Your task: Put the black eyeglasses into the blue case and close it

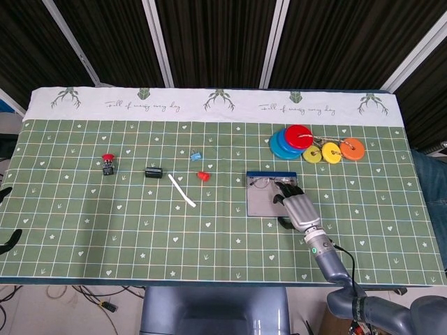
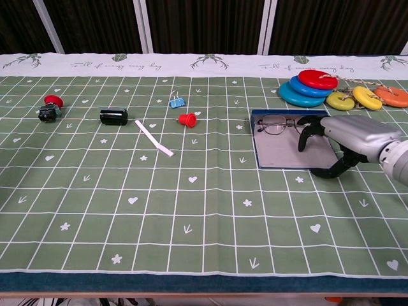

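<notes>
Chest view shows the black eyeglasses (image 2: 275, 125) lying at the far end of the open blue case (image 2: 280, 153), lenses toward the case's raised blue rim, on its grey lining. The right hand (image 2: 344, 137) sits over the case's right side, dark fingers (image 2: 306, 131) curled down beside the glasses' right end; whether they actually pinch the frame cannot be told. Its thumb arcs down to the case's near right corner. In the head view the same right hand (image 1: 297, 204) covers the case's right half. The left hand (image 1: 7, 241) shows only as dark fingertips at the picture's left edge, too little to tell its state. On the green worktop (image 2: 191, 210) sit a stack of coloured discs (image 2: 315, 86) behind the case, a red cone (image 2: 187, 119), a blue binder clip (image 2: 176, 102), a white strip (image 2: 153, 138), a black cylinder (image 2: 113, 116) and a red-capped button (image 2: 50, 107)
</notes>
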